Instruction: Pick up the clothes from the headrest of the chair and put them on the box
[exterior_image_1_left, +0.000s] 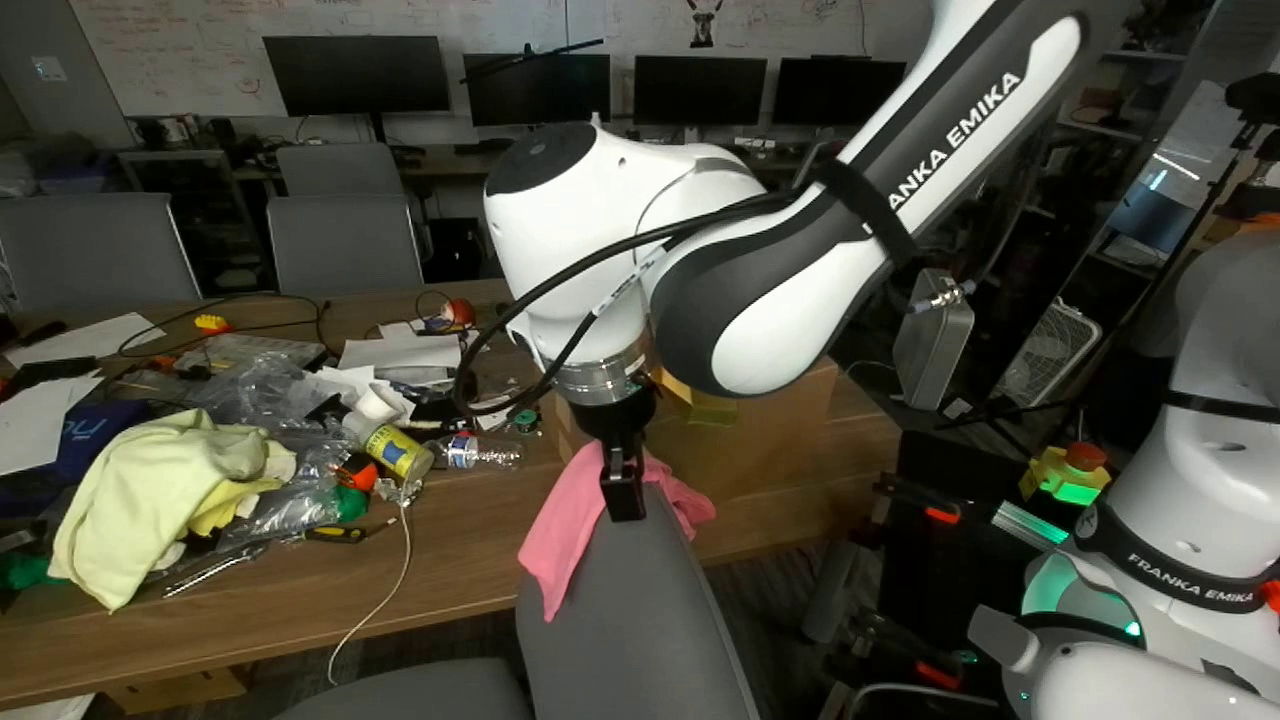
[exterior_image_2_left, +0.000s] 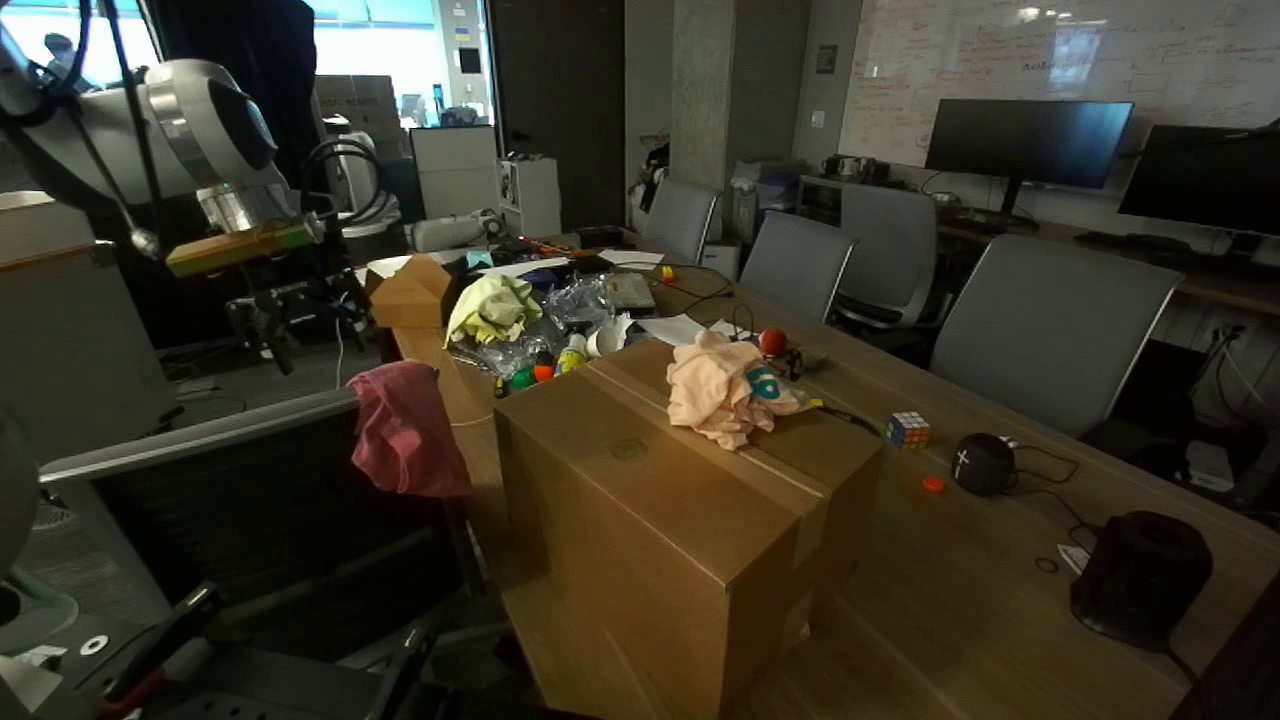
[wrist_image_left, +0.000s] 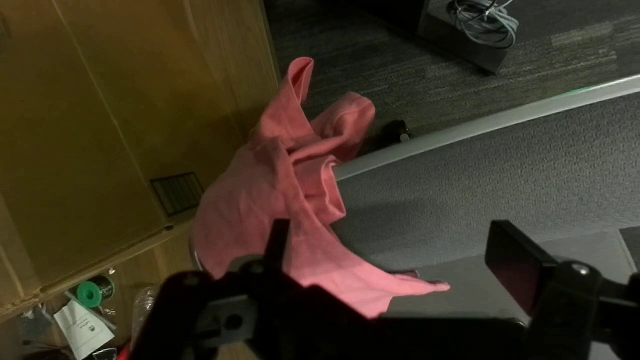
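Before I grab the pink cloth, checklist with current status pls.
1. Pincer open: ok, jaws wide apart, nothing gripped.
2. Pink cloth on the chair: ok, draped over the top edge near one end.
3. Pincer centred on the cloth: not ok, it seems; in the wrist view most of the cloth lies toward one jaw, with bare chair beside the other.
4. Cloth free of snags: cannot tell, its underside is hidden.
5. Box ready as the drop spot: ok, it stands on the table with a peach cloth on top.
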